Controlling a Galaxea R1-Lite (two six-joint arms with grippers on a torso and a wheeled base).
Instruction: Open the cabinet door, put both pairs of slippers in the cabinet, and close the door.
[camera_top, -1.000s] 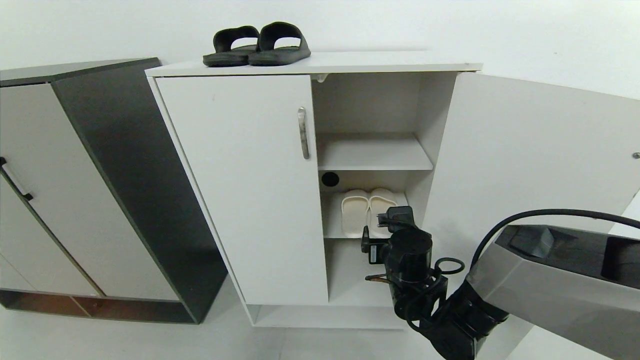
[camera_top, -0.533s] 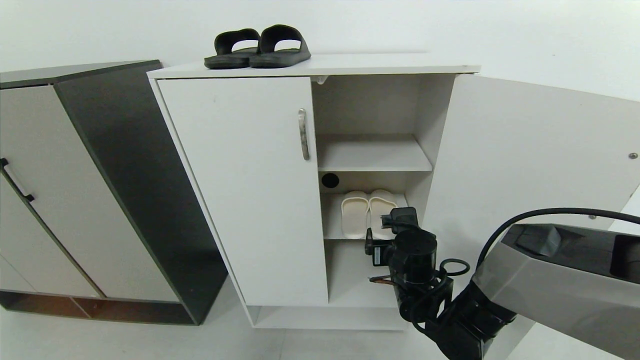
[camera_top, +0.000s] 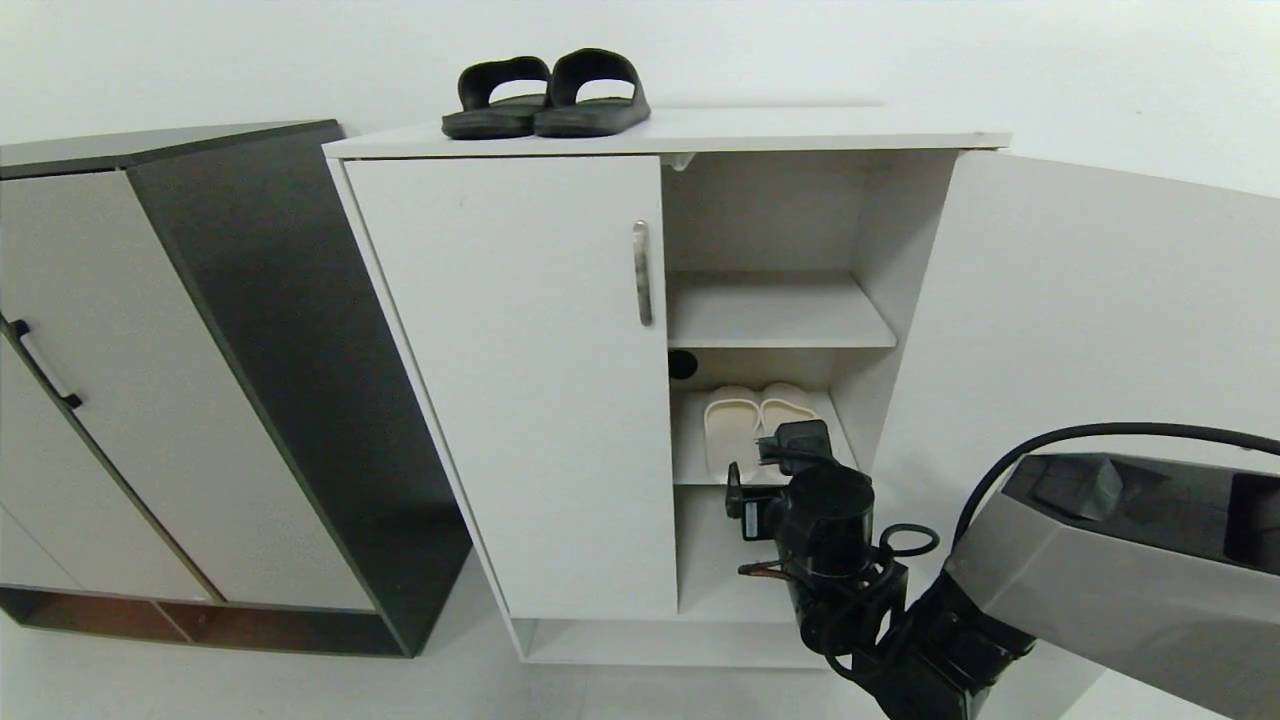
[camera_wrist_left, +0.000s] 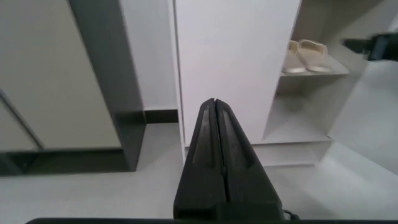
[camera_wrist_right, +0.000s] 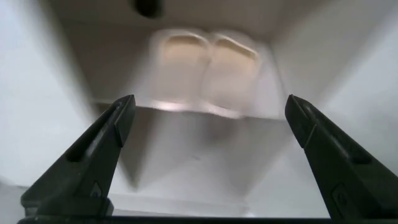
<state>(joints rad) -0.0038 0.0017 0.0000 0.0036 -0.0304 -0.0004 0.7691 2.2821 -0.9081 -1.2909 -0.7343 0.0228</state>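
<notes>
The white cabinet has its left door shut and its right door swung wide open. A pair of black slippers rests on its top, toward the left. A cream pair lies side by side on the middle shelf. My right gripper hangs open in front of the opening, just below and short of the cream pair, holding nothing. My left gripper is shut and empty, low above the floor, facing the shut left door.
A dark grey and white cabinet with a black handle stands a little away from the white one's left side. An upper shelf sits above the cream pair, a bottom compartment below it. Light grey floor lies in front.
The head camera has shifted, so everything sits further right in the picture. My right gripper has moved a little left across the cream slippers, and now hides more of the right one.
</notes>
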